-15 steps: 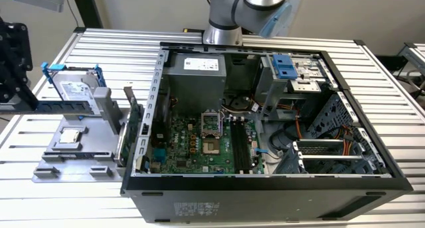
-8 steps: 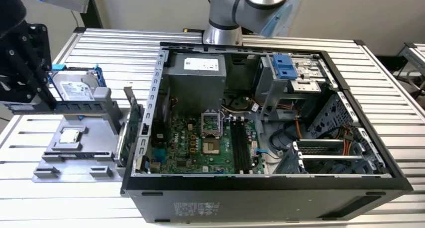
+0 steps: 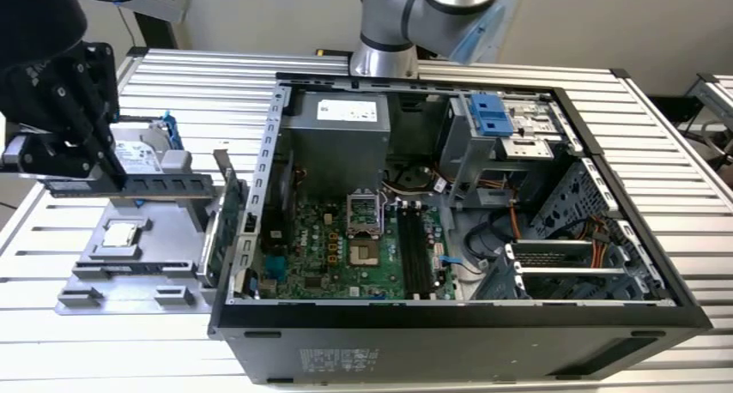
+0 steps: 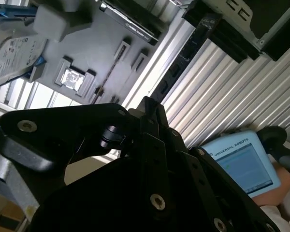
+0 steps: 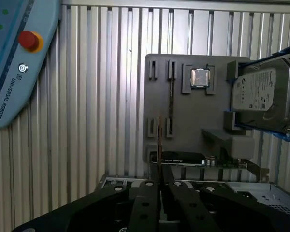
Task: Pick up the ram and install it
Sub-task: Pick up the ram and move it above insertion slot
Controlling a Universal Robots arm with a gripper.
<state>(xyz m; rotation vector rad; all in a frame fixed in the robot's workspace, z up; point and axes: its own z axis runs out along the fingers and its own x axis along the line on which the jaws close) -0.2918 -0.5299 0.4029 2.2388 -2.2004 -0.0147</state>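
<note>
The gripper is seen in the first wrist view with its fingers drawn almost fully together on a thin strip presented edge-on. This strip is taken to be the ram, and it projects straight out from the fingertips. The ram is thus held clear of the grey tray, which lies behind it in that view.

In the exterior view the gripper is located above the tray at the exterior view's left, outside the open computer case. The black memory slots on the motherboard are noted well apart from the gripper.

On the tray, a silver processor chip and a hard drive are recorded. A green expansion card is stood on edge at the side of the tray nearest the case. A blue teach pendant is observed on the ribbed table.
</note>
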